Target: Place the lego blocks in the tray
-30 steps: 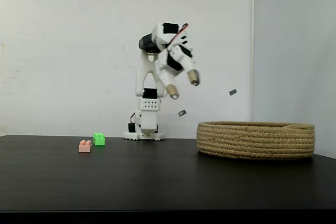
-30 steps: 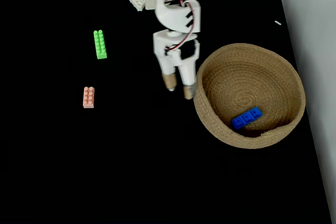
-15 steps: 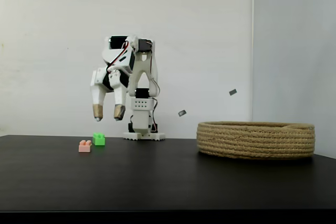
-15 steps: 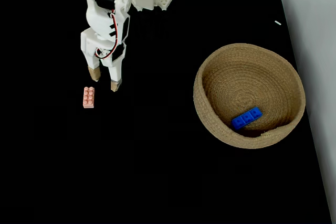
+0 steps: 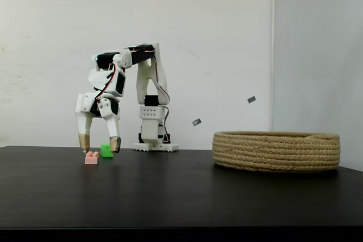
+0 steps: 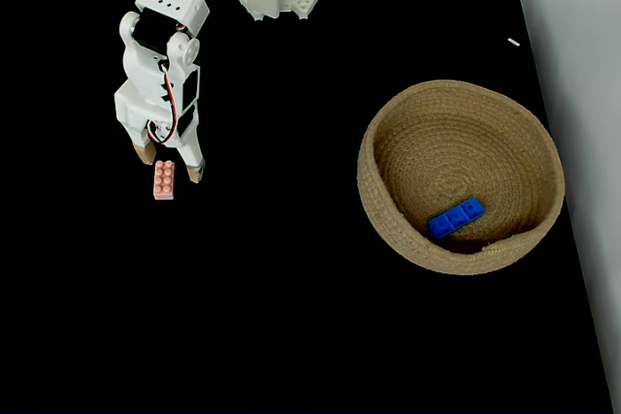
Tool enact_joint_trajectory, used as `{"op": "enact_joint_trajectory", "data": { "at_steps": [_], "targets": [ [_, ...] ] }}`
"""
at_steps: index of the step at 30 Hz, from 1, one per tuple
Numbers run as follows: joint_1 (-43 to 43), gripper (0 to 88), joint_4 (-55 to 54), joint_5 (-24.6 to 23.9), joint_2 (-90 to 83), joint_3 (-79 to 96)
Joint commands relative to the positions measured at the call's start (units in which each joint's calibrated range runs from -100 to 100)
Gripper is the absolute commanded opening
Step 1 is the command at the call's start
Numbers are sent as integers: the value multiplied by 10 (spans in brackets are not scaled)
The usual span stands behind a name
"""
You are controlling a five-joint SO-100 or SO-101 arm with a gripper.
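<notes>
**One brick in, pink next**

Side fixed view: gripper (image 5: 100, 148) spread open, tips low around the pink brick (image 5: 91, 157); green brick (image 5: 106, 151) just behind. Tray (image 5: 276, 151) well apart; its contents hidden by the wall.

Top fixed view: blue brick (image 6: 456, 218) lies inside tray (image 6: 383, 220). Pink brick (image 6: 164, 179) between the tips, ungrasped. Arm covers the green one. Judged one-third done.

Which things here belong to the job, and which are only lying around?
Belong to the job:
- pink brick, between the open jaws of the gripper
- green brick, on the table
- blue brick, already in the basket
- rope basket

Only lying around:
- small dark marks on the wall
- small white bit on the table, near its right edge
</notes>
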Motion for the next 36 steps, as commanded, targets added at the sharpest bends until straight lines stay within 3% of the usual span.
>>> {"op": "enact_joint_trajectory", "data": {
  "at_steps": [1,9,10,12,18,24,26,30,36],
  "targets": [
    [3,265,-11,-4,7,-38],
    [4,221,-39,-25,47,-46],
    [4,184,-41,-27,51,-46],
    [4,3,-64,-40,56,-40],
    [-11,0,-68,-84,15,-19],
    [-59,0,36,-182,-159,-9],
    [-91,0,68,-224,-228,-8],
    [-193,0,75,-260,-347,37],
    [-340,0,23,-321,-424,92]
  ]
}}
